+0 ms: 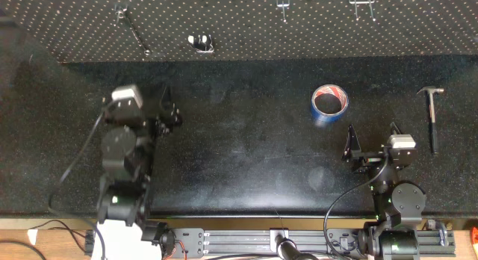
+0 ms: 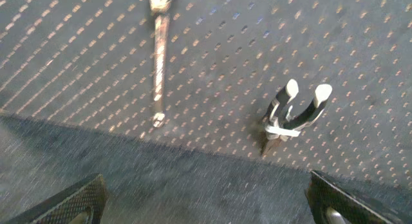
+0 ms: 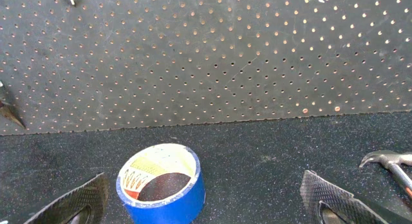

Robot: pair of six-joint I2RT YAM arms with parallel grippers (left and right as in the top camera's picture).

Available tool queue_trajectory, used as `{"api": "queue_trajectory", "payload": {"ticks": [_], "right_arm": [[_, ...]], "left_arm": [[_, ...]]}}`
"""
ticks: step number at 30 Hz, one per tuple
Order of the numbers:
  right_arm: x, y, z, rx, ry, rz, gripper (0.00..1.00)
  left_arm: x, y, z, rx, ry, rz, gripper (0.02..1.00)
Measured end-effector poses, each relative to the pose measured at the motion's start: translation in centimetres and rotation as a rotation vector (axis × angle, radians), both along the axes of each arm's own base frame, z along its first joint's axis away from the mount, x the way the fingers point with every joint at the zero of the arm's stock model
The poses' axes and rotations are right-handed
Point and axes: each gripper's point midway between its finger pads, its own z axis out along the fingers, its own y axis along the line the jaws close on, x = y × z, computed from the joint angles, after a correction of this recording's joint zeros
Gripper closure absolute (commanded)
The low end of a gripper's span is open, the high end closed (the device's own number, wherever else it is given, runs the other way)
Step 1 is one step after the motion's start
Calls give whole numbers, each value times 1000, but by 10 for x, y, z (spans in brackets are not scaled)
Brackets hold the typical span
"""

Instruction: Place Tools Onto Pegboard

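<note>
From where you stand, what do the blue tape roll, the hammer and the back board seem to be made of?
Tape roll: glossy blue plastic film, probably on a cardboard core, judging by its pale printed inner ring.
Hammer: shiny metal head; dark handle, maybe rubber-coated.
Pegboard: matte dark sheet with regular holes, hardboard or metal; cannot tell.

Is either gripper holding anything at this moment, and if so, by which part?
Nothing is held. The left gripper and the right gripper are both open and empty; the tape roll and hammer lie free on the table.
</note>
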Motion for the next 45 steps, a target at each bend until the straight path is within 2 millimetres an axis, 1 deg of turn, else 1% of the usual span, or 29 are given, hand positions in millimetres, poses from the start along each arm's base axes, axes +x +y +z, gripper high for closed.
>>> {"api": "queue_trajectory", "payload": {"ticks": [2,4,6,8,9,10,11,12,13,14,16,17,18,21,26,40,45], "right_arm": [[0,0,0,0,0,0,25],[0,0,0,0,0,0,25],[0,0,0,0,0,0,25],[0,0,0,0,0,0,25],[0,0,0,0,0,0,25],[0,0,0,0,0,0,25],[0,0,0,0,0,0,25],[0,0,0,0,0,0,25],[0,0,0,0,0,0,25],[0,0,0,0,0,0,25],[0,0,0,0,0,0,25],[0,0,0,0,0,0,25],[0,0,0,0,-1,0,25],[0,0,0,0,0,0,25],[0,0,0,0,0,0,25],[0,0,0,0,0,0,25],[-1,10,0,6,1,39,27]], "left_arm": [[-17,2,-12,-3,-20,2,23],[-25,2,-12,-6,-72,-2,23],[-35,3,-22,-9,-119,-2,23],[-39,3,-17,-15,-224,-4,23],[-44,3,-18,-18,-272,-5,20],[-46,3,-24,-17,-272,-5,23],[-48,3,-24,-6,-283,-8,23],[-49,2,-21,17,-298,-18,23],[-51,0,-22,52,-290,-32,23],[-51,0,-27,63,-270,-36,23],[-57,-1,-47,86,-193,-48,23],[-59,-1,-48,91,-186,-50,23],[-63,-1,-56,98,-157,-54,23],[-65,1,-52,100,-179,-49,23],[-65,7,-51,102,-179,-25,23],[-65,7,-51,102,-179,-25,23],[-65,7,-51,102,-179,-25,23]]}}
